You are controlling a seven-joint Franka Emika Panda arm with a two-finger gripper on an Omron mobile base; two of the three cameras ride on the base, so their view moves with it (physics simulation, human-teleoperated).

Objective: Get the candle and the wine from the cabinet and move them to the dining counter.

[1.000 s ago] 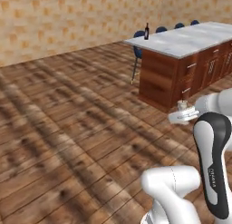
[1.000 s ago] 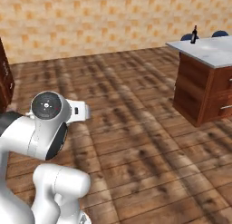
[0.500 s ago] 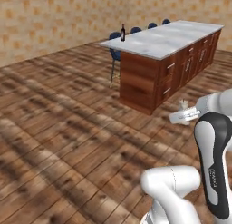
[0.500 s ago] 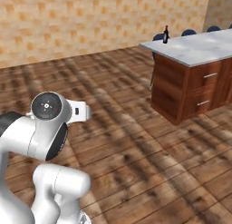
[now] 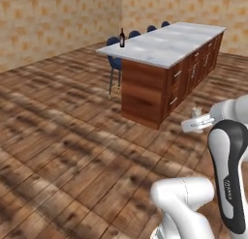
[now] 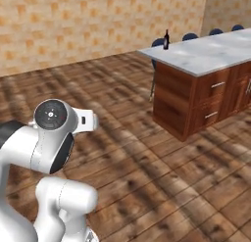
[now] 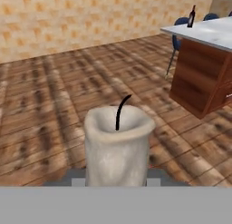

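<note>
- The candle (image 7: pixel 117 148), pale with a black wick, stands upright between the jaws of the gripper (image 5: pixel 197 121), which are clamped on its base.
- In the left base view, the candle (image 5: pixel 196 112) is carried above the wooden floor (image 5: pixel 68 136).
- The wine (image 5: pixel 122 38) stands upright at the dining counter's (image 5: pixel 164 44) near left corner, beside dark blue chairs (image 5: pixel 114 61).
</note>
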